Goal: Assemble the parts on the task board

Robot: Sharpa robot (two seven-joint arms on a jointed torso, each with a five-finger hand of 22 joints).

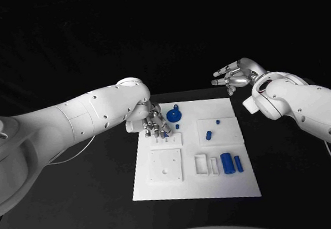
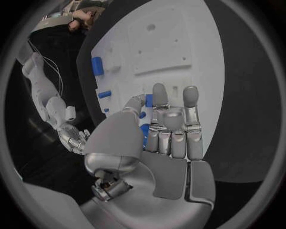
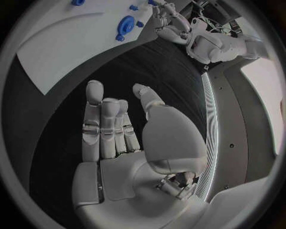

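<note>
Head view: the white task board (image 1: 168,188) lies in the middle of the black table (image 1: 80,213). The left hand (image 1: 155,125) hangs over the board's far left part, fingers pointing down close together, just beside a round blue part with a tab (image 1: 174,114); whether the fingertips pinch anything cannot be told here. A small blue peg (image 1: 208,135) stands on the raised square plate at the far right, and two blue cylinders (image 1: 231,163) lie side by side near the board's near right edge. The right hand (image 1: 234,77) is held off the board, beyond its far right corner, fingers loosely spread and holding nothing

Left wrist view: the left hand (image 2: 161,133) has its fingers bent, the middle ones more than the outer two, the thumb bent across towards them. Small blue parts (image 2: 145,129) show just behind the thumb and fingers; contact cannot be told. The task board (image 2: 178,38) lies beyond the fingertips, with a blue cylinder (image 2: 97,66) and a blue peg (image 2: 105,94) on it. The right hand (image 2: 74,140) shows at a distance, above the table

Right wrist view: the right hand (image 3: 119,133) is empty, fingers extended side by side, thumb apart, above bare table (image 3: 173,67). The task board (image 3: 66,43) lies well apart from it, carrying the round blue part (image 3: 126,25), with the left hand (image 3: 167,21) over it
</note>
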